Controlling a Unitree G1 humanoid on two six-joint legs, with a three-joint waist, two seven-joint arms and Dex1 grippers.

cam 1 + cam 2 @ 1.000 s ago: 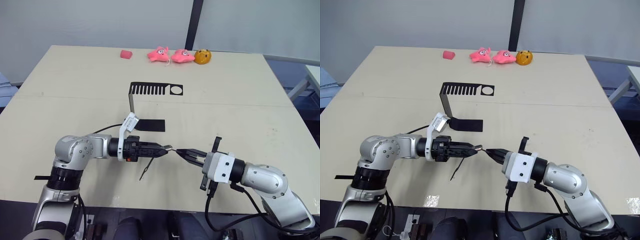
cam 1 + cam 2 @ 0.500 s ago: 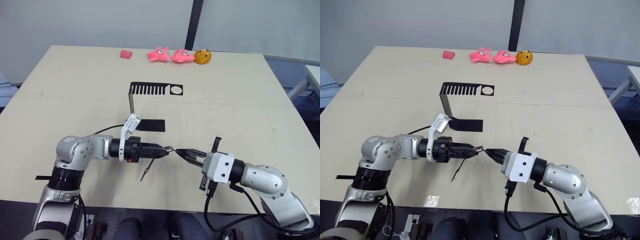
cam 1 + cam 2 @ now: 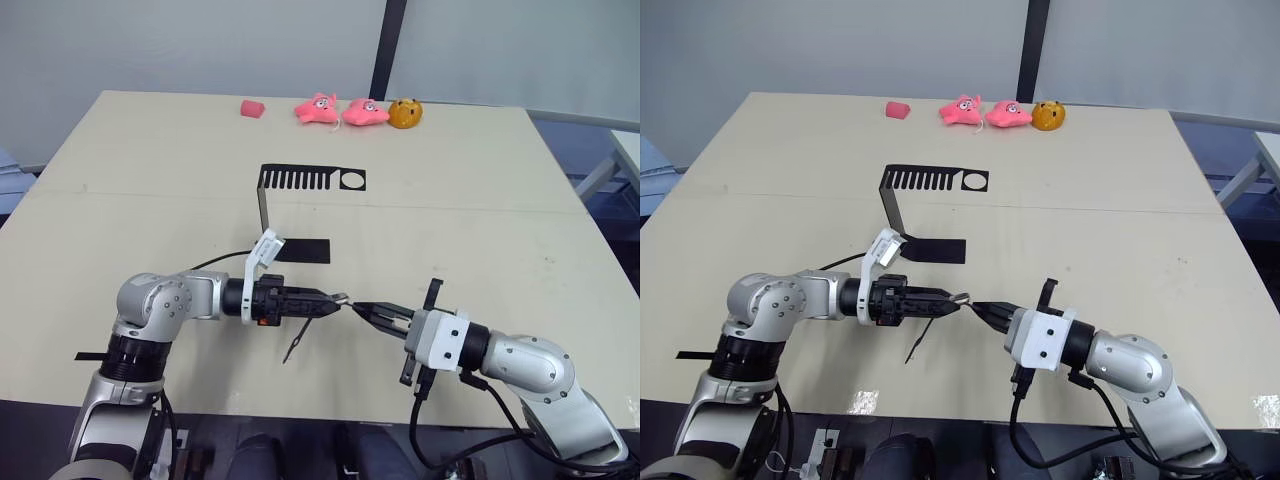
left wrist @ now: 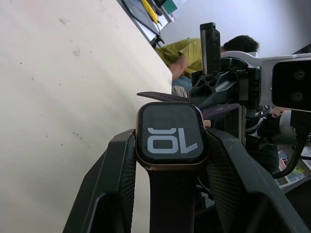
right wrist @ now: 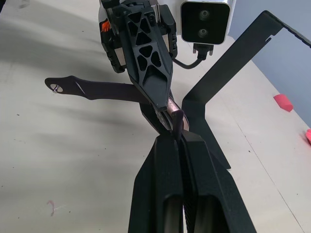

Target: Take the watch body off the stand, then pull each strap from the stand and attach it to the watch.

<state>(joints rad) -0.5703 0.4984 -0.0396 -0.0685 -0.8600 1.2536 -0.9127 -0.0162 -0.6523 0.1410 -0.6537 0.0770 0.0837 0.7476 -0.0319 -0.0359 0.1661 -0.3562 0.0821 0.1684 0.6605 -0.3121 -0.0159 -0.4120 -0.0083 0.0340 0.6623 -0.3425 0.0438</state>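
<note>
Left gripper (image 4: 170,145) clamped on the watch body (image 4: 170,133), near side of the stand (image 3: 300,190), out over the table (image 3: 470,220). One strap (image 3: 296,341) already fixed to the body, hanging down toward the tabletop. Right gripper (image 5: 176,127) pinched shut on the second strap (image 4: 160,95), tip right at the body's edge; joint itself hidden behind the fingers. Pink toys (image 3: 340,110) far beyond the stand.
</note>
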